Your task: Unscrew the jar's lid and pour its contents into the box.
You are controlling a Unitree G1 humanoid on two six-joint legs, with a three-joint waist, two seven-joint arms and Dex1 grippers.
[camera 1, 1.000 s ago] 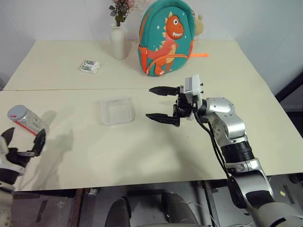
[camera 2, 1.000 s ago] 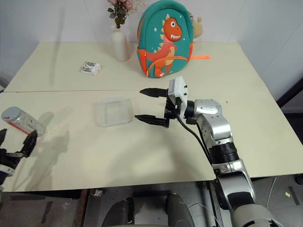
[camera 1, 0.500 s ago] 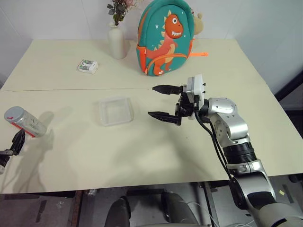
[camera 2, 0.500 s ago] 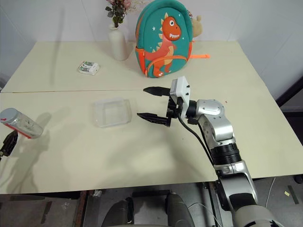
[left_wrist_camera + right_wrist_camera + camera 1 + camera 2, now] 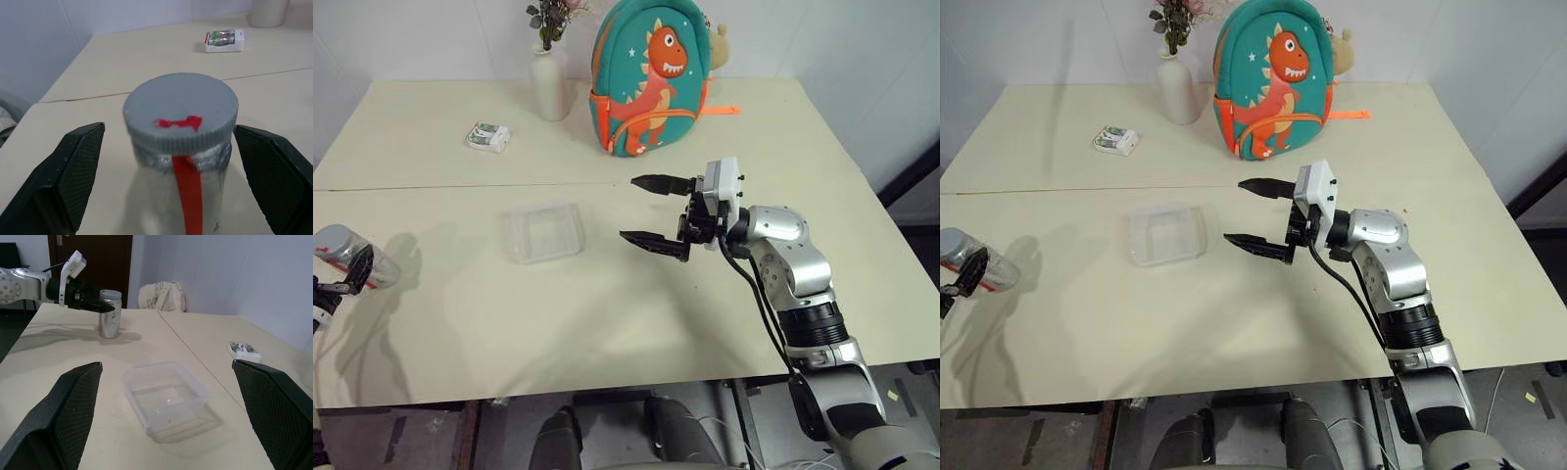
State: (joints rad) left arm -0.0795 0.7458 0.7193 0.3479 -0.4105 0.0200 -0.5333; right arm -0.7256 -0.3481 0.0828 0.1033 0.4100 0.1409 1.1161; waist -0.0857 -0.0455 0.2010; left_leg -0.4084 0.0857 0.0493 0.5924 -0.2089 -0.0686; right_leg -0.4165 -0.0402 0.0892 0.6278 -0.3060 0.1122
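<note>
The jar (image 5: 183,196) stands upright near the table's left edge, clear with a red strip down its side. Its grey lid (image 5: 181,115) carries a red mark and sits on the jar. My left gripper (image 5: 168,128) is open, one finger on each side of the lid and apart from it. The eye view shows one of its fingers (image 5: 358,266) across the jar (image 5: 342,253). I cannot make out the contents. The box (image 5: 546,231), a shallow clear tray, lies mid-table. My right gripper (image 5: 631,209) hovers open just right of the box, pointing left.
A white vase (image 5: 548,86) with flowers and a teal dinosaur backpack (image 5: 646,83) stand at the back. A white-and-green packet (image 5: 487,136) lies back left. A seam (image 5: 460,186) crosses the table. The table's left edge runs close to the jar.
My left gripper has moved forward and outward to the jar, so its fingers now flank the lid. The right arm has stayed put. The head camera has shifted slightly.
</note>
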